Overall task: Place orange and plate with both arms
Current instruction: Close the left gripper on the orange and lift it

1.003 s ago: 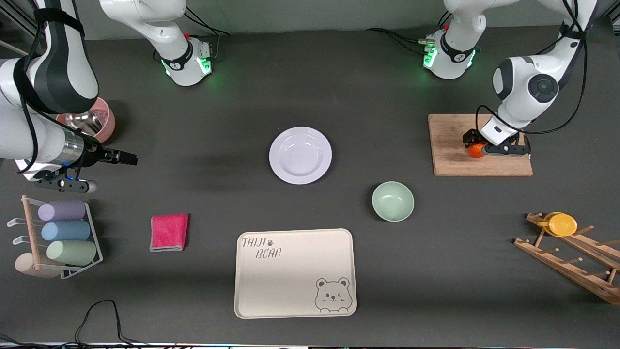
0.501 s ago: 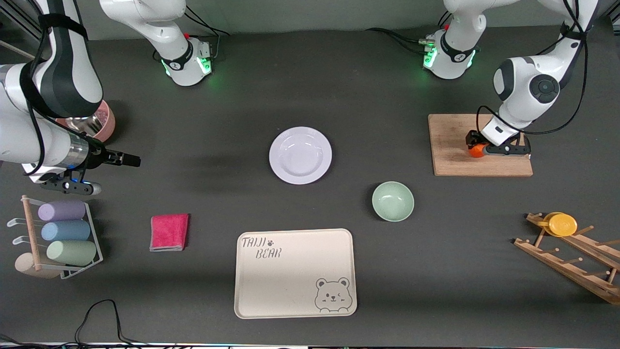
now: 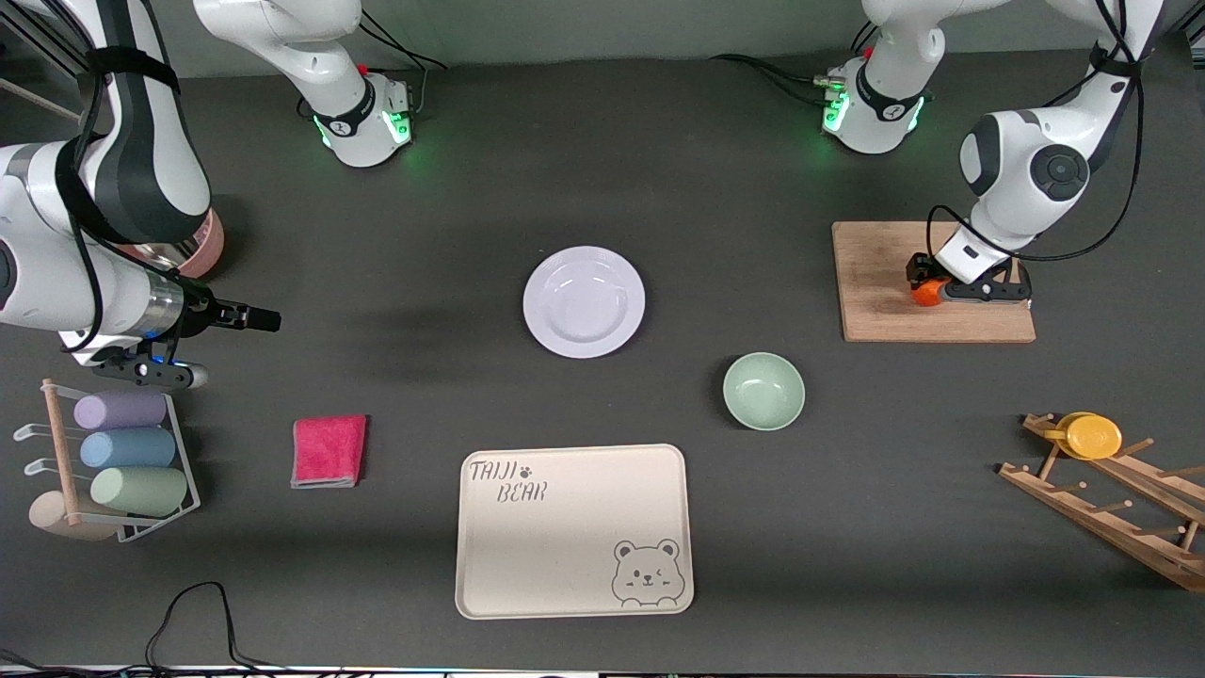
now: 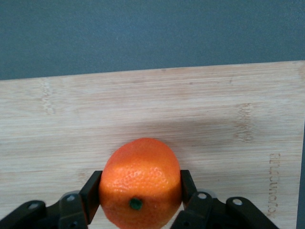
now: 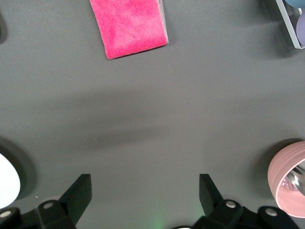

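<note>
The orange [image 3: 923,293] [image 4: 140,181] rests on a wooden cutting board [image 3: 885,282] [image 4: 143,105] at the left arm's end of the table. My left gripper [image 3: 921,282] [image 4: 140,188] is shut on it, one black finger pressed to each side. The white plate [image 3: 584,301] lies in the middle of the table; only a sliver of it [image 5: 7,183] shows at the edge of the right wrist view. My right gripper [image 3: 259,318] [image 5: 145,191] hangs open over bare table toward the right arm's end, well short of the plate, with nothing between its fingers.
A pale green bowl [image 3: 763,391] and a beige bear-printed tray [image 3: 574,530] lie nearer the front camera than the plate. A pink cloth [image 3: 329,450], a rack of cups [image 3: 118,452] and a pink bowl [image 3: 193,247] sit by the right arm. A wooden rack with a yellow mug [image 3: 1092,436] stands by the left arm.
My left gripper has shut on the orange. The right gripper has drifted a little toward the plate, still open.
</note>
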You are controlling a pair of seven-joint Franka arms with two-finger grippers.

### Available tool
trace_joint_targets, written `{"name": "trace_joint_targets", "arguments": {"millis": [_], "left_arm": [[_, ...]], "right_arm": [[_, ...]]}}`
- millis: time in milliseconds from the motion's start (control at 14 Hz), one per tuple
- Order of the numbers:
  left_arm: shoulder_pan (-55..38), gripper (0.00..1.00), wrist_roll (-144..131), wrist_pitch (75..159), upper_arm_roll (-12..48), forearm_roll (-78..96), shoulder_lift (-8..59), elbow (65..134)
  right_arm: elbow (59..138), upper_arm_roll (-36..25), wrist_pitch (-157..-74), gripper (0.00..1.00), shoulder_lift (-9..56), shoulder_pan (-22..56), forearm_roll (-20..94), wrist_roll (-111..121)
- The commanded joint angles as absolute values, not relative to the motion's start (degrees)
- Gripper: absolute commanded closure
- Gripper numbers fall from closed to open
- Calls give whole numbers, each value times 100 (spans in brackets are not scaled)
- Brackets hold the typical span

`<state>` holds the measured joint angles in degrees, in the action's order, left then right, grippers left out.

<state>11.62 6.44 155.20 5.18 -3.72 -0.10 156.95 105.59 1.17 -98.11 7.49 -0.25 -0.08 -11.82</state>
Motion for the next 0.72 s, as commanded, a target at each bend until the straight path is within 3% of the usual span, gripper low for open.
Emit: {"name": "trace_joint_targets", "arguments": {"millis": [0, 358, 645], "left_arm": [[1292, 100, 756, 14034, 545, -360, -605, 15085], [1266, 100, 730, 11167, 562, -325, -721, 13021], [1240, 100, 747, 9076, 571, -308, -222, 10852]], "right_arm": [[10529, 97, -9782, 0, 607, 9, 87, -1354], [10547, 88, -9756, 0, 589, 9, 255, -1362], [10564, 70, -9756, 0, 615, -26, 552, -1152]]}}
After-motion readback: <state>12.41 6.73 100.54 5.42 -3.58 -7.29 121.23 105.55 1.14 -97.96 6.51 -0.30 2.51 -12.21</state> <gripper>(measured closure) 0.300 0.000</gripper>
